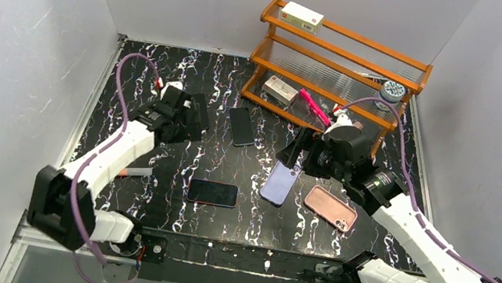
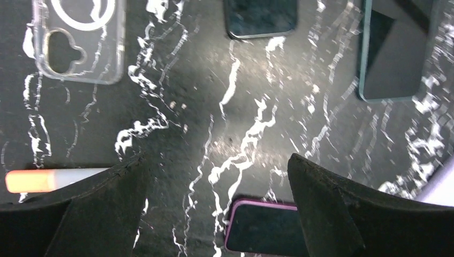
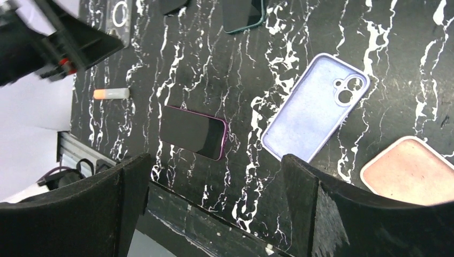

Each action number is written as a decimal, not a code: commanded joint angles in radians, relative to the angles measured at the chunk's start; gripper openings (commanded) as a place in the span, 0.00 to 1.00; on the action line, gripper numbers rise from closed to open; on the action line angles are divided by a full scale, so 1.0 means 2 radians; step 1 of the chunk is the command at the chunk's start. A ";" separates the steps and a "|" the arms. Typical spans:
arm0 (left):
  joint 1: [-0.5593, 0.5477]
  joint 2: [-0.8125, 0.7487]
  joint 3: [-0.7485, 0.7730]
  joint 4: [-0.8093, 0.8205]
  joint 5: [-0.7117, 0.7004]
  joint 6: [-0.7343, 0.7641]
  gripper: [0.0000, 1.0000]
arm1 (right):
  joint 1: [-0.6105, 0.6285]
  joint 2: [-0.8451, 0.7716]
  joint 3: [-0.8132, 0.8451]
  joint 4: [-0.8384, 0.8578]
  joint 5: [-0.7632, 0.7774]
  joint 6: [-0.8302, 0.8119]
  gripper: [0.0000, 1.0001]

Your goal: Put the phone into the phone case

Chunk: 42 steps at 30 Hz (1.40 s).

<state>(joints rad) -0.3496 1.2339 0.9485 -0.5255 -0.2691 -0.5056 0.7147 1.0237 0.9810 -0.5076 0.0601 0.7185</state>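
Phone [image 1: 212, 193] apart from left gripper [image 1: 191, 120]

Purple-edged phone [image 1: 212, 193] lies flat near empty lavender case [image 1: 279, 184].

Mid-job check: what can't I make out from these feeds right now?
Clear case: left wrist, top edge cuts it; top view, left arm hides it.
Purple-rimmed phone: left wrist, cut by bottom edge and a left tool finger.
Pink case: right wrist, cut by right edge and a right tool finger.
Box on shelf: top view, label too small to read.
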 commanded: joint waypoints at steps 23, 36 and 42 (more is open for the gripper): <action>0.173 0.262 0.097 0.062 0.014 0.027 0.73 | 0.001 -0.023 -0.080 0.148 -0.119 -0.052 0.99; 0.174 0.296 0.101 0.071 0.079 0.039 0.58 | 0.071 0.112 -0.036 0.205 -0.148 -0.155 0.97; 0.174 0.292 0.096 0.062 0.098 0.036 0.52 | 0.140 0.168 -0.051 0.309 -0.123 -0.289 0.99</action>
<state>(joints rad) -0.0029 1.8065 1.1473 -0.3683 -0.1352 -0.4267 0.9390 1.3083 0.8604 -0.0681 -0.2039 0.3519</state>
